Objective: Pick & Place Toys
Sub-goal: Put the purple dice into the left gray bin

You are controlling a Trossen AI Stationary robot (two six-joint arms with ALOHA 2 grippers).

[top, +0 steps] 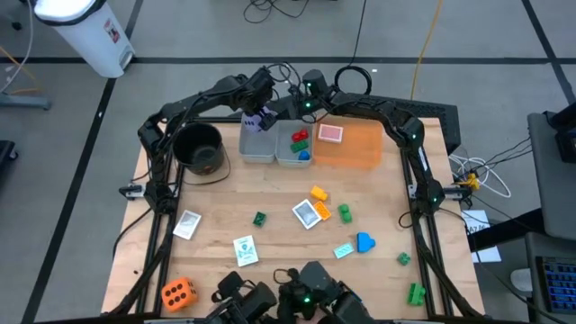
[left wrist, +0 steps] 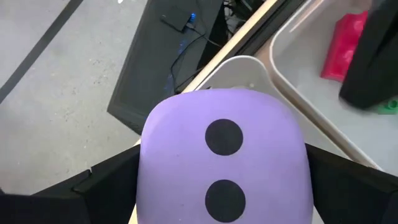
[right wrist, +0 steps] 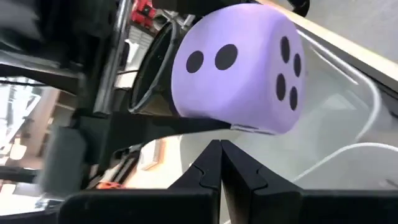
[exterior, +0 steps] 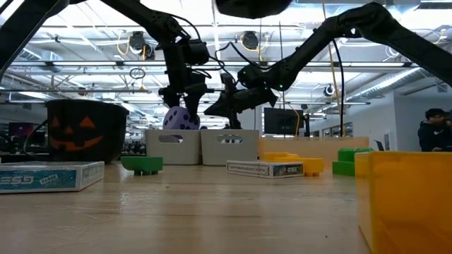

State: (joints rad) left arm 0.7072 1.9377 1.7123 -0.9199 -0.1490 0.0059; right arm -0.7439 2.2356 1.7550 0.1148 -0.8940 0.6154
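Observation:
My left gripper [top: 261,118] is open around the purple dotted die [left wrist: 224,155] over the far end of the left grey bin [top: 256,147]. The die also shows in the low view [exterior: 180,118] and the right wrist view [right wrist: 239,71]. My right gripper [right wrist: 221,163] is shut and empty. It hovers beside the die, over the far end of the right grey bin [top: 290,155], which holds red, green and blue bricks [top: 299,142]. The orange die [top: 178,292] rests on the table at the near left. My left gripper has the purple die between its two fingers [left wrist: 102,186]. The fingers come from above, pointing down. The die is lifted, and its underside is about level with the left bin's rim [exterior: 173,132].
A black pumpkin bucket [top: 200,148] stands left of the bins. A flat orange tray [top: 355,144] with a card [top: 331,133] lies to their right. Picture cards [top: 308,213], a yellow brick [top: 318,193], green bricks [top: 344,212] and a blue brick [top: 364,241] lie scattered mid-table.

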